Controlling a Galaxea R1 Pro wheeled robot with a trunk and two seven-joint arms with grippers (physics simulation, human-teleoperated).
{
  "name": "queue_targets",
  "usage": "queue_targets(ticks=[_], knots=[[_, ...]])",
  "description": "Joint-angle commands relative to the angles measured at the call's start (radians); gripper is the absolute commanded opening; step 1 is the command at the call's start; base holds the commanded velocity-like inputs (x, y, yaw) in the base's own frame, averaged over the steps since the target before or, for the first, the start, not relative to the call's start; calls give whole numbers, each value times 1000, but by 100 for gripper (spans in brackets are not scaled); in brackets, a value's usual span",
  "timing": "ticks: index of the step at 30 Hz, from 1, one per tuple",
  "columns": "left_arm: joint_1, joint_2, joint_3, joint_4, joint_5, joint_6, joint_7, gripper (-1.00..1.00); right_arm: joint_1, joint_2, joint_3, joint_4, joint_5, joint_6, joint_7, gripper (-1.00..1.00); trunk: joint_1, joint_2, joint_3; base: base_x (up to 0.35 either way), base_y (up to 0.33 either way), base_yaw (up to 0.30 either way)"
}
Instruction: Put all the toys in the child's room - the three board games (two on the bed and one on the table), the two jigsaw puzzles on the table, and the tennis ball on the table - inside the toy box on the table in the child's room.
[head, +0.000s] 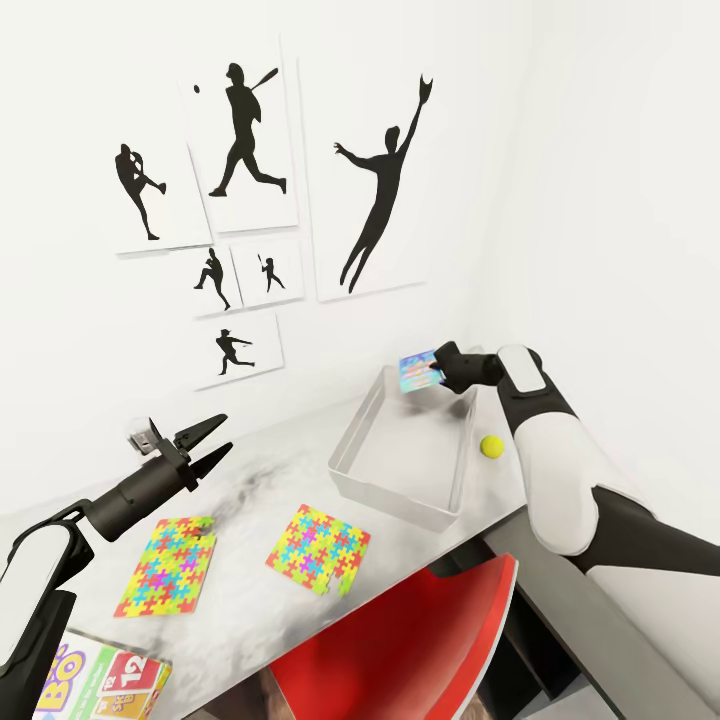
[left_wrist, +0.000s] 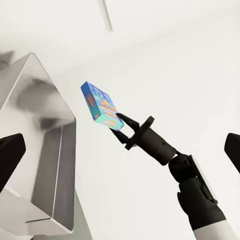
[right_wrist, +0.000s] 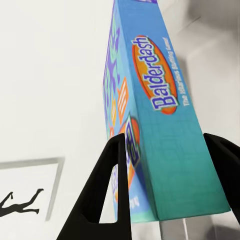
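Right claw (head: 436, 369) clamps the blue board game (head: 417, 372) above the toy box (head: 400, 470); left claw (head: 214, 443) gapes, arm outstretched.

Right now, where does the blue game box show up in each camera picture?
Head view: the blue game box is right of centre, held by the right pincer over the far end of the grey bin.
Left wrist view: near the middle, beside the bin.
Right wrist view: close up, between the two fingers.
Shared landmark: the right pincer gripping it.

Head camera looks down over the table (head: 250, 480); both wrist cameras closely share the blue board game (left_wrist: 101, 106).
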Motion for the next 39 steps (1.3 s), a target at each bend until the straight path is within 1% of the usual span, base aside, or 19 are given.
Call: queue_targets(ticks=[1, 11, 39], knots=[[-1, 0, 1, 0, -2, 5, -4, 100, 0, 2, -6, -2, -11, -3, -10, -100, 1, -2, -2, 0, 0, 0], [-1, 0, 0, 0, -3, 4, -4, 100, 4, 3, -5, -1, -11, -27, -11, -100, 1, -2, -11, 0, 0, 0], [-1, 0, 0, -1, -3, 5, -6, 100, 5, 2, -5, -1, -11, -32, -9, -100, 1, -2, -54, 0, 0, 0]])
